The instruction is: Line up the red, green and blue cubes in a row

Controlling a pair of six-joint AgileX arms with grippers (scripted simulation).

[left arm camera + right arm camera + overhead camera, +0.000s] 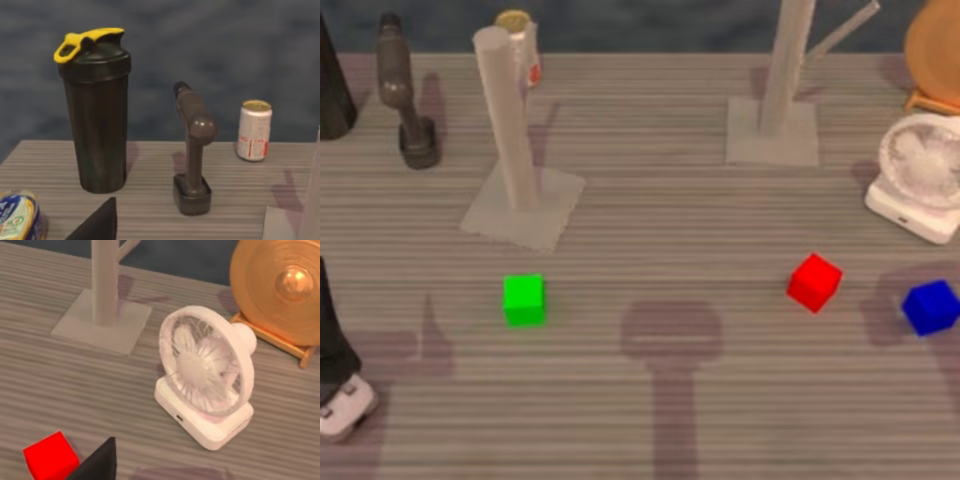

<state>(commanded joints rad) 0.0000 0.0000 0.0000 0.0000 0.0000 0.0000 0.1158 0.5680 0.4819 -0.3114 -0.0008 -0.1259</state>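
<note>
The green cube lies left of centre on the striped table. The red cube sits at the right, with the blue cube just beyond it near the right edge. My left arm rests at the table's left edge, far from the cubes; a dark part of my left gripper shows in its wrist view with nothing held. My right arm is out of the top view. A dark part of my right gripper shows in its wrist view, not touching the red cube.
Two white stands rise behind the cubes. A white fan and a golden gong fill the back right. At the back left stand a black shaker, a dark tool and a can.
</note>
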